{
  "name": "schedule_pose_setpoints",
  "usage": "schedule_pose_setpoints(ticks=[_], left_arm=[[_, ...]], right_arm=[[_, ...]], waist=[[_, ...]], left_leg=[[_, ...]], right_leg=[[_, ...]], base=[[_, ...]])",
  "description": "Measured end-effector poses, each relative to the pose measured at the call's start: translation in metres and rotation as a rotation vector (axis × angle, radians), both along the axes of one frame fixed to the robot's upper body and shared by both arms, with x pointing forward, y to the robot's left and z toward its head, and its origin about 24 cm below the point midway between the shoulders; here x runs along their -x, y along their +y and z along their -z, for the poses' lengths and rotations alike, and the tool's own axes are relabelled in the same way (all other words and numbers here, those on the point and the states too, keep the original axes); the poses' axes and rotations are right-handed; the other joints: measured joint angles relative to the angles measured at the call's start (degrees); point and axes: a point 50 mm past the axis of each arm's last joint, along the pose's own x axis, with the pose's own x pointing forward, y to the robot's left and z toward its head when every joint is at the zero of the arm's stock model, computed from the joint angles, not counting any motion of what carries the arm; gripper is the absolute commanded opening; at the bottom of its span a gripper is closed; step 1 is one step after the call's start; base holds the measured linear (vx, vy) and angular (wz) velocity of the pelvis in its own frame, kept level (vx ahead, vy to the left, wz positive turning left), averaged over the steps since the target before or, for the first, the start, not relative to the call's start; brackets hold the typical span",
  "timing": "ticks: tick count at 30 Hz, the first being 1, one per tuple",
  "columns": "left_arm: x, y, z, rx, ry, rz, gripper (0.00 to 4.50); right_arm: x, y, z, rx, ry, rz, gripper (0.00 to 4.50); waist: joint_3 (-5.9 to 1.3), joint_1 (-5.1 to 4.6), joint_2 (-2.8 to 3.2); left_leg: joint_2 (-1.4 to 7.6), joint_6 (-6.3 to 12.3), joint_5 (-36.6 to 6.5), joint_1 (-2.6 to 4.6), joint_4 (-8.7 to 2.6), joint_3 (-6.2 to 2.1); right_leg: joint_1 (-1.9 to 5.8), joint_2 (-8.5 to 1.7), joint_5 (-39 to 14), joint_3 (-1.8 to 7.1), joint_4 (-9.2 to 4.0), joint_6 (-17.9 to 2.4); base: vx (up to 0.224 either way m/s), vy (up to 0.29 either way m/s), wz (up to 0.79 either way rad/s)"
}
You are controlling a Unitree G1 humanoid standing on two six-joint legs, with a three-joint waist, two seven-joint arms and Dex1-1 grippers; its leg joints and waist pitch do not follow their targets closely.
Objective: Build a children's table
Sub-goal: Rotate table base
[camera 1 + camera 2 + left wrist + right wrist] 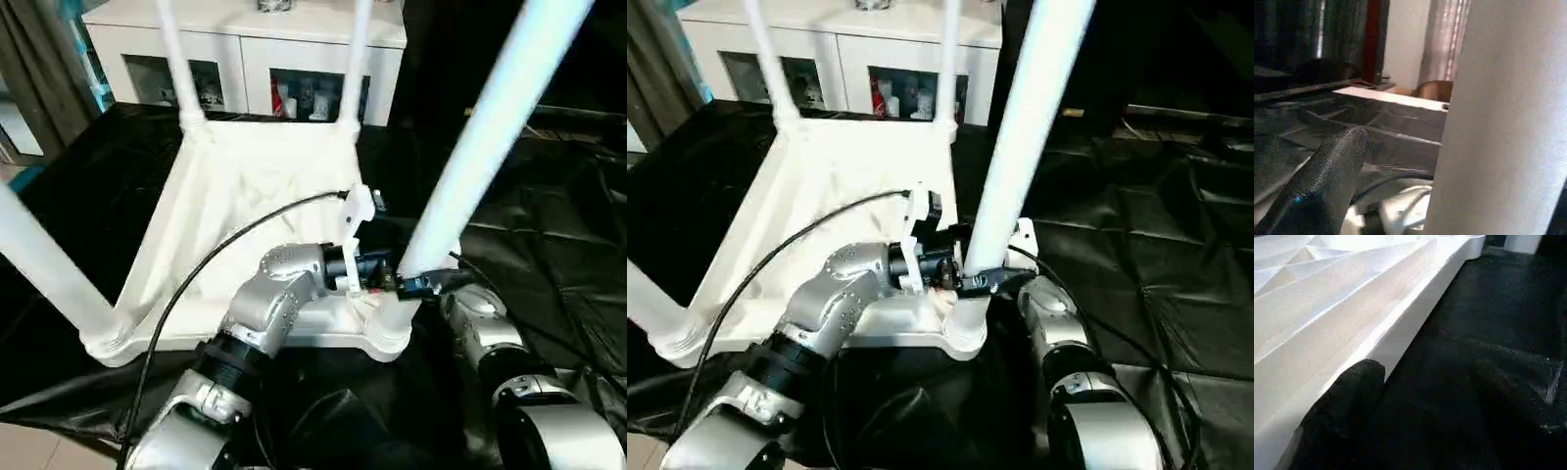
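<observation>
Our left pincer pinching the leg could tilt it, jamming it in the children's table corner socket.

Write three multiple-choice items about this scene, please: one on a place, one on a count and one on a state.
1. On what does the children's table rest?
A. a bare wooden floor
B. the black-covered work table
C. a white cabinet

2. How many white legs stand in its corner sockets?
A. two
B. three
C. four

3. How does the children's table lie?
A. upright, top facing up
B. upside down, legs pointing up
C. on its side

Answers:
1. B, black sheeting lies around and under the white top.
2. C, the head views show two legs at the far corners and two at the near corners.
3. B, the underside faces up and the legs rise from it.
</observation>
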Motion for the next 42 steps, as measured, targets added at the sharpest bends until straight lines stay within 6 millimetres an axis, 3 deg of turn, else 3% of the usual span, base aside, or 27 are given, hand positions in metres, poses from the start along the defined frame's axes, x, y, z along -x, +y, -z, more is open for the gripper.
schedule_pose_setpoints(ticks=[2,5,7,10,11,12,15,16,22,25,29,32,37,42], left_arm=[[-0.001,0.008,0.002,-0.036,-0.029,-0.014,4.48],[0.004,0.039,0.015,-0.124,-0.038,-0.029,4.48],[0.007,0.064,0.029,-0.221,-0.015,-0.022,4.48],[0.010,0.086,0.038,-0.330,-0.009,-0.006,4.48],[0.011,0.090,0.040,-0.368,-0.015,0.013,4.48],[0.014,0.093,0.043,-0.400,-0.013,0.038,4.20],[0.017,0.094,0.049,-0.481,-0.025,0.052,4.12],[0.017,0.093,0.050,-0.492,-0.034,0.046,4.07],[0.021,0.073,0.060,-0.504,-0.037,0.039,3.57],[0.026,0.069,0.067,-0.496,-0.007,0.039,3.23],[0.030,0.063,0.071,-0.498,0.001,0.046,3.06],[0.031,0.065,0.077,-0.524,0.001,0.022,2.77],[0.030,0.064,0.078,-0.532,-0.026,0.008,2.34],[0.026,0.066,0.080,-0.556,-0.042,-0.001,2.01]], right_arm=[[-0.001,-0.002,-0.003,-0.019,-0.017,0.012,3.32],[-0.002,-0.009,-0.012,-0.020,-0.065,-0.014,3.32],[-0.001,-0.022,-0.019,0.003,-0.095,-0.043,3.32],[0.008,-0.032,-0.018,0.046,-0.107,-0.095,3.32],[0.014,-0.035,-0.017,0.070,-0.110,-0.132,3.32],[0.022,-0.038,-0.012,0.088,-0.098,-0.163,3.32],[0.042,-0.058,-0.016,0.137,-0.096,-0.246,3.32],[0.049,-0.064,-0.016,0.146,-0.080,-0.266,3.32],[0.092,-0.085,-0.022,0.170,0.029,-0.435,3.32],[0.101,-0.091,-0.029,0.175,0.056,-0.464,3.32],[0.114,-0.090,-0.043,0.149,0.052,-0.496,3.32],[0.123,-0.081,-0.053,0.112,0.064,-0.543,3.32],[0.126,-0.075,-0.057,0.090,0.060,-0.566,3.32],[0.133,-0.070,-0.057,0.078,0.086,-0.574,3.32]], waist=[[0.01,0.12,-0.02],[0.03,0.26,-0.07],[0.04,1.04,-0.04],[0.09,2.11,0.46],[0.11,2.75,0.83],[0.14,3.17,1.30],[0.06,3.77,3.24],[0.03,3.84,3.64],[-0.19,2.99,5.18],[-0.21,2.33,5.21],[0.13,2.25,4.40],[0.08,2.07,4.38],[-0.29,1.56,3.91],[-0.43,1.49,3.82]], left_leg=[[0.02,-0.01,0.00,0.02,0.00,0.00],[0.08,-0.02,0.00,0.02,-0.01,-0.01],[0.12,-0.03,0.00,-0.01,-0.01,0.00],[0.10,-0.03,0.00,-0.05,0.00,0.08],[0.07,-0.02,-0.01,-0.12,0.02,0.09],[0.01,0.04,-0.05,-0.12,0.02,0.17],[-0.28,0.33,-0.22,-0.26,0.12,0.17],[-0.35,0.38,-0.25,-0.26,0.13,0.17],[-0.39,0.42,-0.24,-0.24,0.14,0.11],[-0.37,0.41,-0.25,-0.15,0.09,-0.02],[-0.37,0.39,-0.24,-0.12,-0.05,-0.05],[-0.38,0.39,-0.24,-0.12,-0.05,-0.04],[-0.45,0.40,-0.24,-0.21,-0.03,-0.04],[-0.49,0.41,-0.26,-0.24,-0.03,-0.05]], right_leg=[[0.00,0.00,0.00,-0.02,0.05,0.00],[-0.01,0.00,0.00,-0.09,0.09,0.00],[-0.03,0.00,-0.01,-0.15,0.07,0.01],[0.03,-0.04,-0.01,-0.13,-0.12,0.00],[0.03,-0.07,-0.01,-0.13,-0.21,-0.01],[0.08,-0.13,-0.01,-0.07,-0.30,-0.01],[0.09,-0.41,-0.06,-0.05,-0.35,-0.08],[0.09,-0.51,-0.07,-0.07,-0.33,-0.08],[0.08,-0.54,-0.09,-0.10,-0.31,-0.02],[0.08,-0.50,-0.16,-0.19,-0.22,0.15],[0.09,-0.49,-0.41,-0.20,-0.23,0.59],[0.09,-0.49,-0.41,-0.17,-0.24,0.59],[0.10,-0.55,-0.40,-0.14,-0.34,0.57],[0.11,-0.60,-0.41,-0.16,-0.34,0.59]], base=[[0.000,0.000,0.00],[0.000,0.000,0.00],[0.000,0.000,0.00],[0.000,0.000,0.00],[0.000,0.000,0.00],[0.000,0.000,0.00],[0.000,0.000,0.00],[0.000,0.000,0.00],[0.000,0.000,0.00],[0.000,0.000,0.00],[0.000,0.000,0.00],[0.000,0.000,0.00],[0.000,0.000,0.00],[0.000,0.000,0.00]])
